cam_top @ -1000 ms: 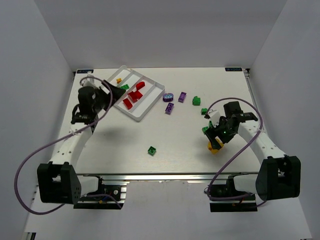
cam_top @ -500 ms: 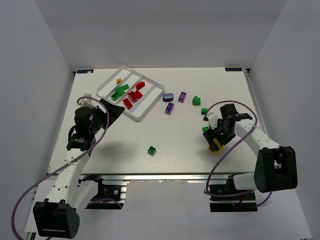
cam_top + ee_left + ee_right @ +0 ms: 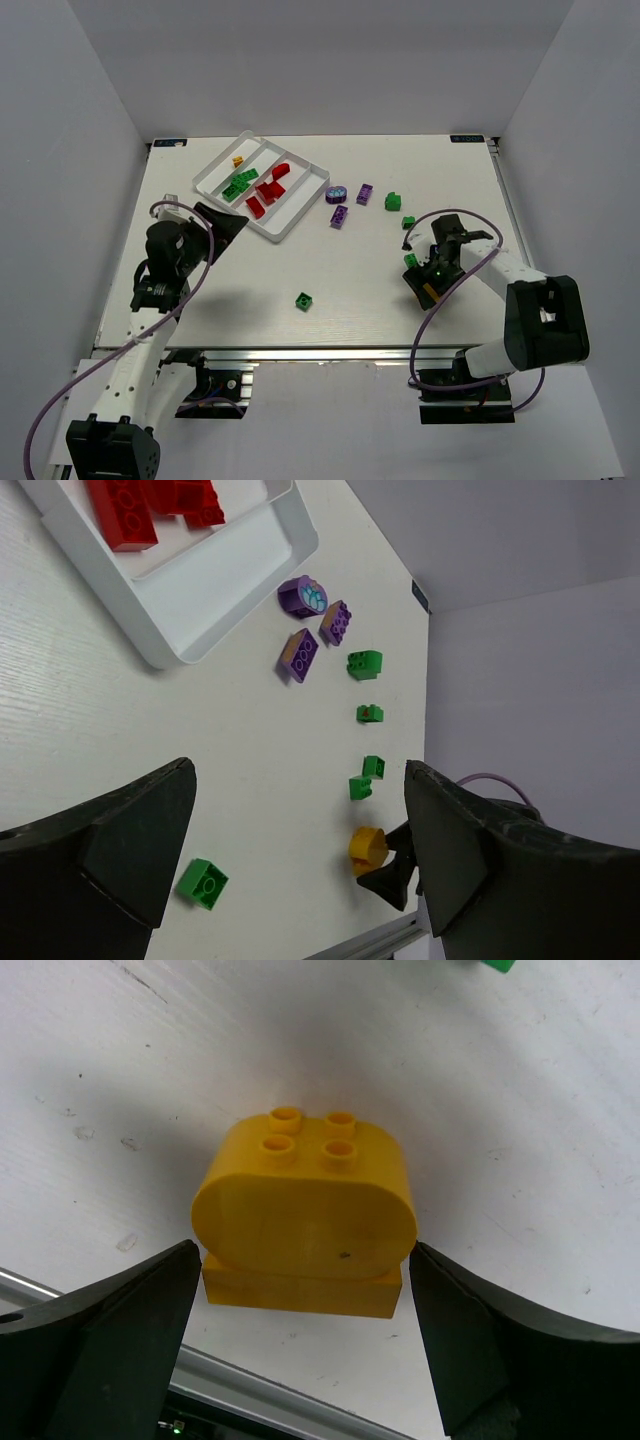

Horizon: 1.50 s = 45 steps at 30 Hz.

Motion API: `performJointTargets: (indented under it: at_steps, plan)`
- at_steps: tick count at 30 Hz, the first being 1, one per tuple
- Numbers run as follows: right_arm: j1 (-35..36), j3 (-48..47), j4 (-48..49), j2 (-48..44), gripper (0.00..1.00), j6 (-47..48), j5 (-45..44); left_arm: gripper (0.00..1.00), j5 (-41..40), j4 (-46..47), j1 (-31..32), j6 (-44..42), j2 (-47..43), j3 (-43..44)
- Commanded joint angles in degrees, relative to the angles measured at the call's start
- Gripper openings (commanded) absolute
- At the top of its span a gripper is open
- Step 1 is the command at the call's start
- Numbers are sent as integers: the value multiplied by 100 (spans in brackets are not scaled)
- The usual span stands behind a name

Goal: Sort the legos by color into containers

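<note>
A yellow-orange brick (image 3: 305, 1210) with a rounded top lies on the table between my right gripper's (image 3: 303, 1250) open fingers, which stand close at both its sides. In the top view that gripper (image 3: 428, 285) covers most of the brick at the front right. My left gripper (image 3: 232, 222) is open and empty, just in front of the white tray (image 3: 302, 210). The tray holds red bricks (image 3: 268, 190), green bricks (image 3: 240, 183) and a small orange one (image 3: 238, 159) in separate compartments. Three purple bricks (image 3: 340, 216) and several green bricks (image 3: 393, 201) lie loose on the table.
A single green brick (image 3: 303, 300) lies at the front middle, also in the left wrist view (image 3: 203, 883). Two green bricks (image 3: 360, 787) sit just beyond the yellow brick (image 3: 367, 847). The table's front edge rail is close in front of my right gripper.
My left arm has drawn back from the tray toward the front left. My right gripper has shifted slightly and settled lower over the yellow brick, hiding most of it from above.
</note>
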<state>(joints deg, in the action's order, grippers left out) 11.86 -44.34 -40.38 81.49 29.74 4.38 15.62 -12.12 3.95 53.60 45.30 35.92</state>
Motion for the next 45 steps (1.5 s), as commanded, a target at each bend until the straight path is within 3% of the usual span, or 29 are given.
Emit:
performJointTargets:
  at_steps: [1, 6, 12, 17, 19, 24, 27, 35, 45]
  plan:
    - [88, 109, 302, 33, 89, -108, -86, 94, 205, 254, 36, 247, -126, 2]
    - [124, 188, 505, 60, 84, -170, -52, 94, 249, 298, 71, 352, -170, 11]
    - [141, 206, 365, -212, 57, 23, 53, 94, 231, 254, 203, 467, -100, 81]
    - [159, -153, -4, -739, 33, 304, 492, 94, 258, 455, 694, 537, 224, 108]
    - [150, -512, -241, -854, 18, 880, 1167, 94, 301, 709, 1097, 598, 409, 108]
    - [168, -1173, -1007, -1258, 1, 2167, 3398, 94, 547, 1499, 1837, 686, 1242, 178]
    - [247, -1376, -841, -1408, 0, 2528, 3972, 94, 828, 2027, 2162, 756, 1647, 240]
    - [677, -1324, -50, -1654, 0, 2704, 3992, 94, 1163, 2732, 2760, 757, 2351, 643]
    - [1363, -1270, 812, -1496, 0, 2072, 3640, 94, 1295, 2233, 3401, 301, 3142, 1302]
